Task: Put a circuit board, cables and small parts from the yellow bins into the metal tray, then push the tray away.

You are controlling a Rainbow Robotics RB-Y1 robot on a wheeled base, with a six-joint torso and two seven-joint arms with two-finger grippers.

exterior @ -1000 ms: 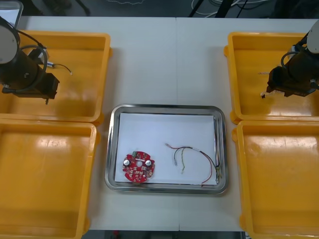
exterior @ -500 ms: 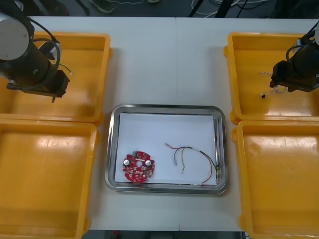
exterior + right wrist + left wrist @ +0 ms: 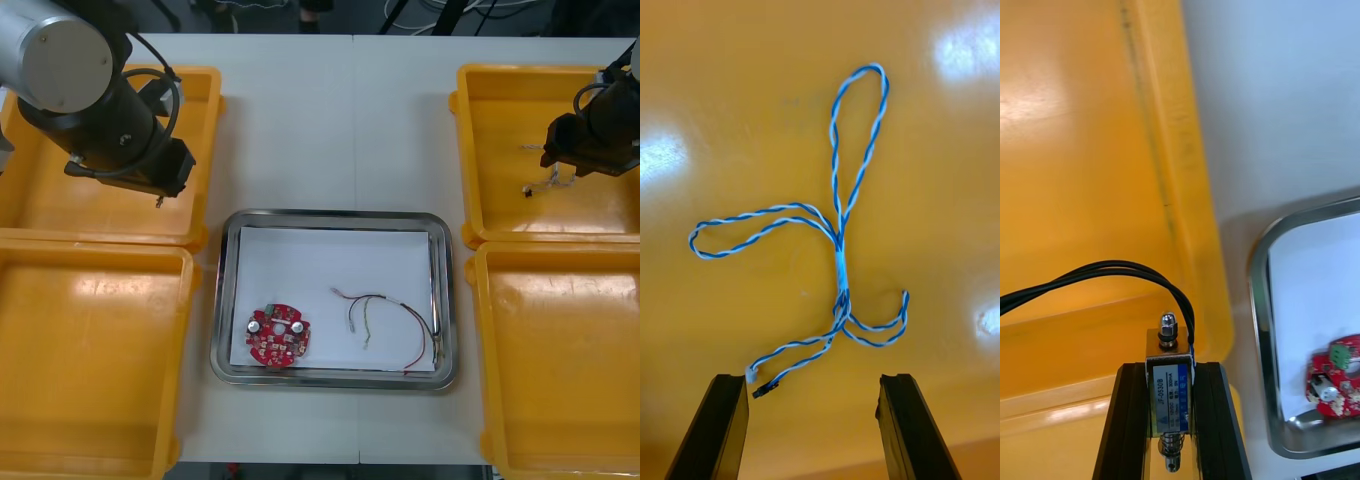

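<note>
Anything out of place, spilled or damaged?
Nothing stands out. The circuit board and a cable lie inside the metal tray; the left claw, over the far left bin, holds a small metal part; the right claw is open over the blue and white cable.

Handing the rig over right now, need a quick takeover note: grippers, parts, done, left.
Left gripper: shut on a small metal part with a black cable, above the far left bin.
Right gripper: open, hovering over the blue and white cable in the far right bin.
Done: circuit board and red and yellow cable lie in the tray.
Left: place the part, fetch the blue and white cable, push the tray away.
</note>
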